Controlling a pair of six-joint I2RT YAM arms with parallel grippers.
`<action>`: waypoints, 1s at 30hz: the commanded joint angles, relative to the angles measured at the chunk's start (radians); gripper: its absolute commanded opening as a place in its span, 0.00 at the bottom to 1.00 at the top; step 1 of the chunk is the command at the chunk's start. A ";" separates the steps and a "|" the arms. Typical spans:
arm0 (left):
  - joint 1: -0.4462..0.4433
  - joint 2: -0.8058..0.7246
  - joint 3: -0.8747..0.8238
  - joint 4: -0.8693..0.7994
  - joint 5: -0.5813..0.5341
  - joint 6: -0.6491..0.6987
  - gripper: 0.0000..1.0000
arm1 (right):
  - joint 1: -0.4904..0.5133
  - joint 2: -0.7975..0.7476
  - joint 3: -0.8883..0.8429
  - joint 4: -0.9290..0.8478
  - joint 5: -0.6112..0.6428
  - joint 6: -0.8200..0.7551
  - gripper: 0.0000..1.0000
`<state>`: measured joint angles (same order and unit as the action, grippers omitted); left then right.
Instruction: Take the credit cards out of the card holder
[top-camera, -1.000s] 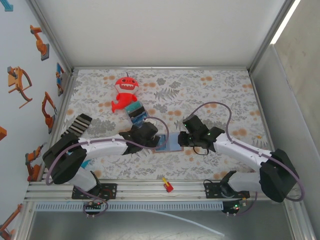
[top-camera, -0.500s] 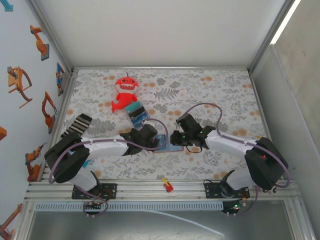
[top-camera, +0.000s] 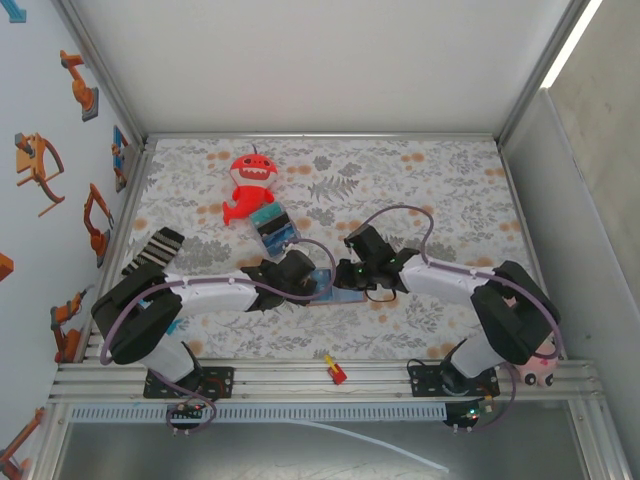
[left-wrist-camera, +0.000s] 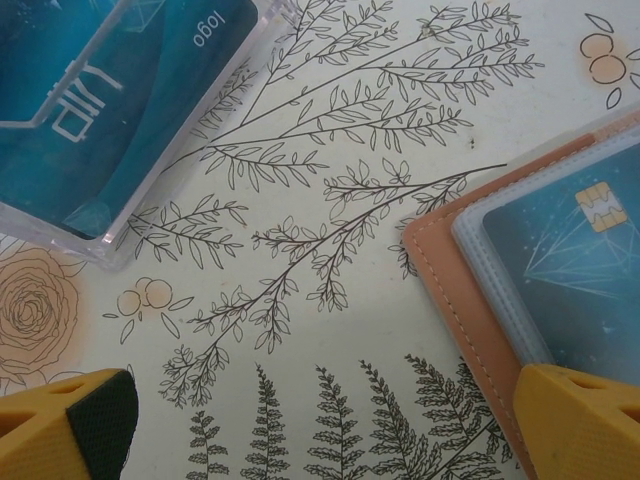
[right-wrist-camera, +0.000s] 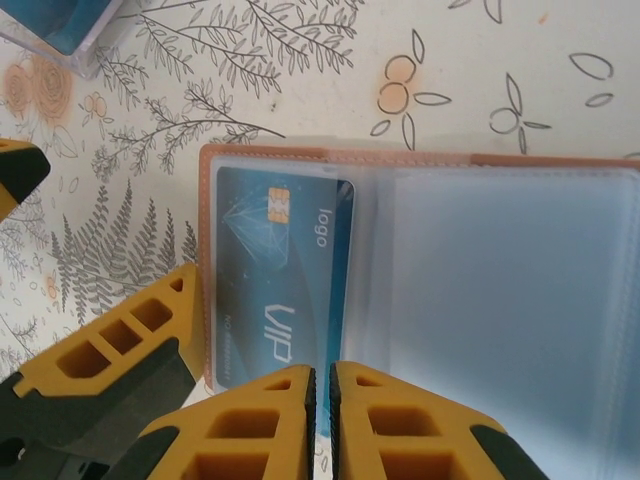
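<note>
Honestly, I'd say the step in hand is sliding the blue VIP card (right-wrist-camera: 270, 260) out of its clear sleeve; the trick is to pull it flat along the pocket rather than lift, since the plastic will probably grab the card and drag everything along unless the other side is pinned; the right gripper (right-wrist-camera: 323, 375) sits right over the card's near edge with its yellow fingers squeezed down to a thin slit, and I can't tell whether the card's edge is actually caught between them or just lies underneath; the left gripper (left-wrist-camera: 325, 405) is spread wide and holds nothing, one fingertip (left-wrist-camera: 575, 420) on or just above the tan stitched border of the card holder (right-wrist-camera: 500, 300), which looks like the hold-down you'd want, the other out over bare cloth; the card holder lies open and flat on the floral tablecloth (top-camera: 420, 180) between the two grippers, near the front of the table, its right-hand sleeve looking empty; just beyond the left gripper is a clear case of teal cards (top-camera: 272, 228), apart from the holder; furthest back sits the red plush toy (top-camera: 250, 185), well out of the way.
</note>
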<state>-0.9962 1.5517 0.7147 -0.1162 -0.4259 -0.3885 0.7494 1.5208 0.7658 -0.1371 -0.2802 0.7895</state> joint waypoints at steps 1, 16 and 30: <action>-0.007 0.000 -0.009 -0.028 -0.007 -0.015 0.97 | 0.005 0.021 0.027 0.027 -0.024 0.015 0.13; -0.019 0.040 0.025 -0.043 -0.009 0.000 0.97 | 0.005 0.100 0.034 0.044 -0.042 0.029 0.16; -0.022 0.038 0.036 -0.081 -0.024 0.002 0.97 | 0.005 0.125 0.010 0.066 -0.045 0.046 0.16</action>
<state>-1.0122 1.5764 0.7307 -0.1490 -0.4301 -0.3882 0.7494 1.6314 0.7792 -0.0906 -0.3218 0.8165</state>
